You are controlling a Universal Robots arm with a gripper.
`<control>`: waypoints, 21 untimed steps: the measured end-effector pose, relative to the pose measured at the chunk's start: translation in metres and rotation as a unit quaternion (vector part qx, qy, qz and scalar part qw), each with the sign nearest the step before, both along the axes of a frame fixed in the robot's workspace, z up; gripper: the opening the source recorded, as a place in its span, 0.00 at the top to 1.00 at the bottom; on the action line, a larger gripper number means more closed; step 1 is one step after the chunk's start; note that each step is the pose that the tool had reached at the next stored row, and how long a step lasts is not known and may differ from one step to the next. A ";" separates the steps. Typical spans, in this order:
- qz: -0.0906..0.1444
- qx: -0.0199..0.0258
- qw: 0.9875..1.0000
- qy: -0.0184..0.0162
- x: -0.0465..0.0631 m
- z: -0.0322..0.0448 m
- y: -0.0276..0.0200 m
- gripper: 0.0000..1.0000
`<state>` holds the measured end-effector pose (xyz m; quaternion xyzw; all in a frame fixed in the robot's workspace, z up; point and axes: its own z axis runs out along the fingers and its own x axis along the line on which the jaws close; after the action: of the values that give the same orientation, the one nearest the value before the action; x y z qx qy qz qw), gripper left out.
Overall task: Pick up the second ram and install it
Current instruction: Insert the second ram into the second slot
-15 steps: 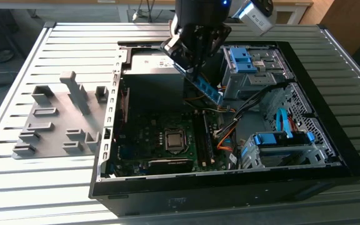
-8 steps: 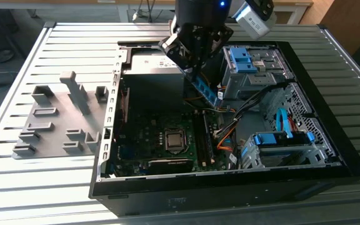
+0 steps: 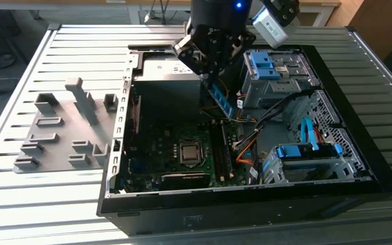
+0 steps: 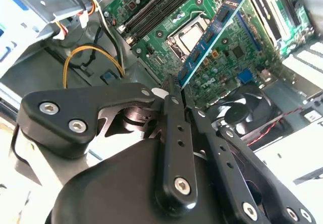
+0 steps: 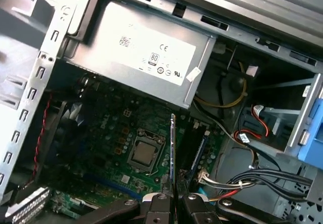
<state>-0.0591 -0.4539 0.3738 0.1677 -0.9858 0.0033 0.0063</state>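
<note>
My gripper (image 3: 210, 77) hangs over the open computer case (image 3: 359, 178), shut on the second ram (image 3: 221, 100), a thin blue-green stick that points down toward the motherboard (image 3: 151, 158). In the second wrist view the ram (image 4: 209, 36) runs out from the gripper (image 4: 172, 85) over the CPU socket (image 4: 189, 35). The first wrist view shows the ram (image 5: 172, 143) edge-on, held by the gripper (image 5: 172, 198) above the board, between the CPU socket (image 5: 145, 153) and the memory slots (image 5: 194, 151). It hangs apart from the slots (image 3: 223, 148). Another stick (image 5: 202, 149) sits in one slot.
A grey power supply (image 5: 146, 52) fills the case's far end. Blue drive-bay clips (image 3: 264, 64) and a drive cage (image 3: 305, 158) stand on the exterior view's right, with loose cables (image 3: 250, 138) beside the slots. A cooling fan (image 4: 242, 110) sits near the board. A grey fixture (image 3: 67, 127) lies outside the case.
</note>
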 end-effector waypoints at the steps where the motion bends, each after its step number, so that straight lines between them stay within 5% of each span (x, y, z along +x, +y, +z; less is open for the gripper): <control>1: -0.008 0.000 1.000 0.000 0.000 -0.0001 0.0000 0.86; 12: -0.070 0.000 0.998 0.000 0.001 -0.0024 0.0007 0.86; 21: -0.090 0.000 0.996 0.000 0.006 -0.0098 0.0007 0.86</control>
<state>-0.0528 -0.4532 0.3640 0.0786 -0.9969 0.0027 0.0064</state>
